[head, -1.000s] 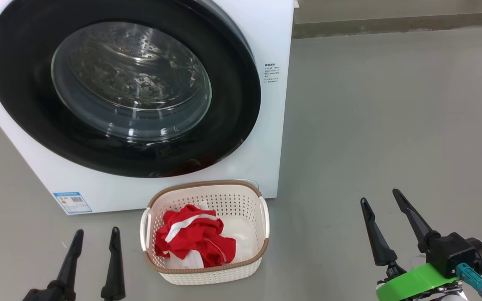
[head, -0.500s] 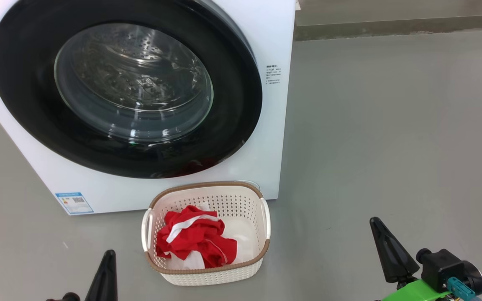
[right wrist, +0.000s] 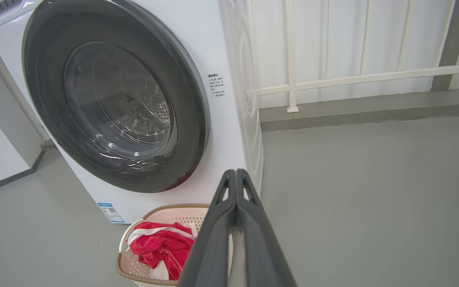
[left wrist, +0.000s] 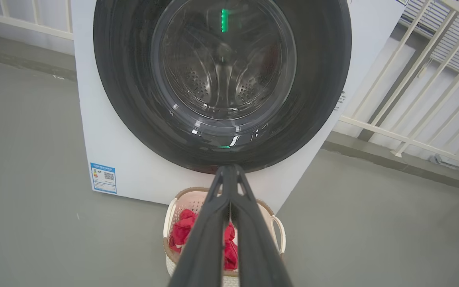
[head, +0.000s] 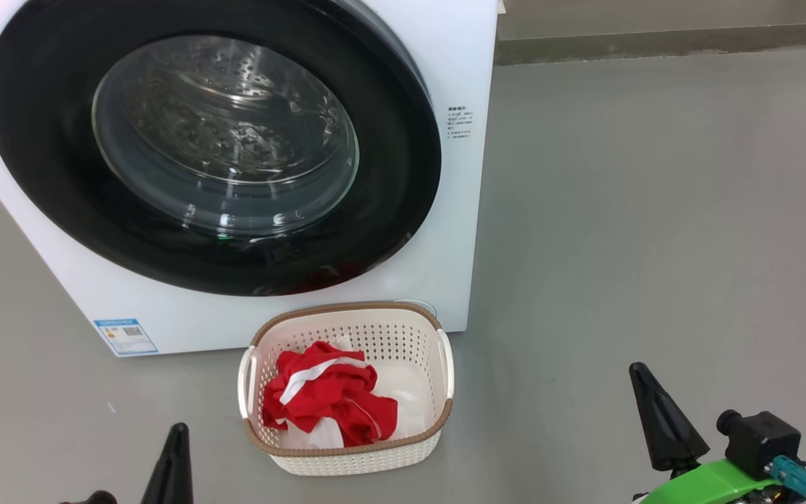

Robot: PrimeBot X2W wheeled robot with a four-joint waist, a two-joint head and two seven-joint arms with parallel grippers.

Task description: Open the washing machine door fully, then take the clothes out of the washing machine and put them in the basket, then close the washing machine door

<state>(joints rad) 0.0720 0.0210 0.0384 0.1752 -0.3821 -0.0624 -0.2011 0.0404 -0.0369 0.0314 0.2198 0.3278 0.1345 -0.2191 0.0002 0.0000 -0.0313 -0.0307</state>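
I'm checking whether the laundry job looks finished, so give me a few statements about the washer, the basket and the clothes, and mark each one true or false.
1. The washing machine door is shut. True.
2. The clothes lie in the basket. True.
3. The basket lies tipped on its side. False: it stands upright on the floor.
4. The basket stands off beside the washing machine. False: it stands right in front of it, below the door.
5. A blue label sits low on the machine's front. True.
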